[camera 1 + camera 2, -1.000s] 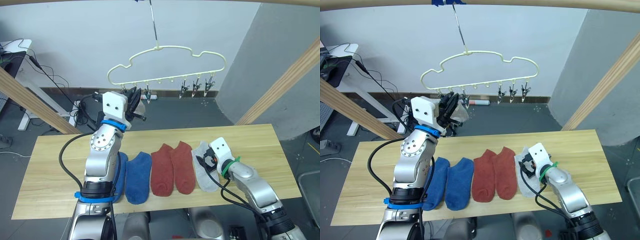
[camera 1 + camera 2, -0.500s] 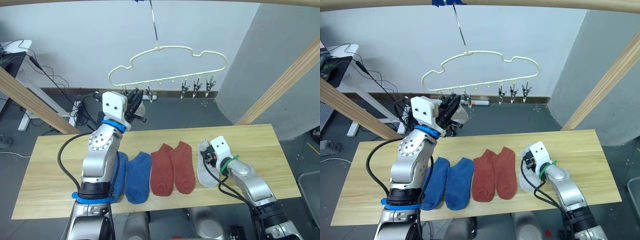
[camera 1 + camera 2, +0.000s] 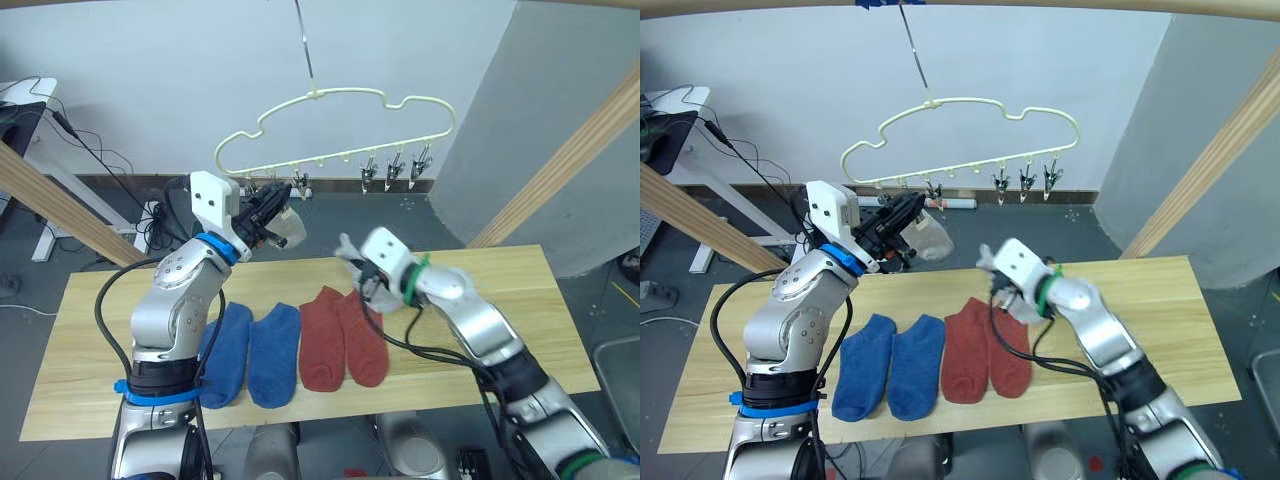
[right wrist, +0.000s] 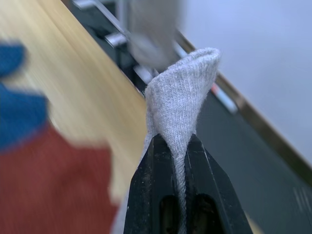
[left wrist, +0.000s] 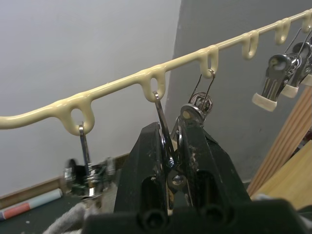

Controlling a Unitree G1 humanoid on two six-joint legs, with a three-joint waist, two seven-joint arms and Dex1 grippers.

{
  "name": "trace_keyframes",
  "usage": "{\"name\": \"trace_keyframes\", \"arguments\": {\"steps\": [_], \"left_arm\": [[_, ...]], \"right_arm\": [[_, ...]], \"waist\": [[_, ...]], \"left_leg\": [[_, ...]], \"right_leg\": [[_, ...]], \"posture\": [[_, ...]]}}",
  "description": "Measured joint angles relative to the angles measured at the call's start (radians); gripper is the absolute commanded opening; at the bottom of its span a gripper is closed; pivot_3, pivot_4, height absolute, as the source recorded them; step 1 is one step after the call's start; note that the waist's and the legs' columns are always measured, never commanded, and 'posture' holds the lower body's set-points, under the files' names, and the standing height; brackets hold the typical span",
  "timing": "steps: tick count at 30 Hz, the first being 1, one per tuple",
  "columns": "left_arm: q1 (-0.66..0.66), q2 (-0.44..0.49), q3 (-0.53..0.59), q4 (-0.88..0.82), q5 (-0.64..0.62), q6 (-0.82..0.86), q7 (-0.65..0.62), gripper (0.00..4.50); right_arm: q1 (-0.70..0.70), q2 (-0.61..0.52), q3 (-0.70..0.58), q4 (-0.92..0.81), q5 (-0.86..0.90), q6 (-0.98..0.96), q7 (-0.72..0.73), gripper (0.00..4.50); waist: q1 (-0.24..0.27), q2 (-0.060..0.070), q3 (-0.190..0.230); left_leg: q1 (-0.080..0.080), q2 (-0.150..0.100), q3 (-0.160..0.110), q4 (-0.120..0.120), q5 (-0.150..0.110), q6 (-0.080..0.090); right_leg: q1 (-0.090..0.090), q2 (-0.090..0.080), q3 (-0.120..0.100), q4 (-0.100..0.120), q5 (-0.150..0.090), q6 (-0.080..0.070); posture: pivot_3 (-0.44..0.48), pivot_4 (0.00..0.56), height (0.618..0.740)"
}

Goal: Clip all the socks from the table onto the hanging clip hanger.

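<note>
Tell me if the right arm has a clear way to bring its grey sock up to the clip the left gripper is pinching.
Probably yes: nothing lies between the grey sock and that clip.

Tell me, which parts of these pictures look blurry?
Right wrist view: the grey sock pinched between the fingers is sharp, while the table and socks behind smear. Left wrist view: the clip hanger is crisp; the low background is soft.
</note>
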Motion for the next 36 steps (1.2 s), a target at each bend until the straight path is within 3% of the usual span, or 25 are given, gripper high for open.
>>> {"name": "trace_keyframes", "arguments": {"steps": [7, 13, 36], "left_arm": [[-0.015, 0.022, 0.016, -0.004, -0.027, 0.035, 0.000, 0.22], [-0.016, 0.023, 0.015, -0.005, -0.030, 0.047, 0.000, 0.22], [-0.014, 0.017, 0.012, -0.002, -0.021, 0.038, -0.016, 0.22]], "right_arm": [[-0.147, 0.114, 0.035, 0.167, -0.028, -0.004, 0.032, 0.00], [-0.182, 0.174, 0.037, 0.231, -0.041, -0.023, 0.029, 0.00], [-0.238, 0.263, 0.002, 0.262, -0.065, -0.060, -0.011, 0.00]], "waist": [[0.007, -0.001, 0.001], [0.004, -0.002, 0.001], [0.002, -0.001, 0.001]], "left_leg": [[-0.002, -0.002, 0.001, 0.000, 0.000, 0.000], [-0.002, -0.002, 0.000, 0.000, 0.000, 0.000], [-0.002, -0.001, 0.000, 0.000, 0.000, 0.000]], "right_leg": [[-0.001, -0.004, -0.001, -0.002, 0.000, 0.000], [-0.001, -0.004, -0.002, 0.000, 0.000, 0.000], [-0.001, -0.004, -0.002, 0.000, 0.000, -0.001]], "posture": [[-0.231, 0.324, 0.740], [-0.234, 0.320, 0.740], [-0.244, 0.313, 0.740]]}}
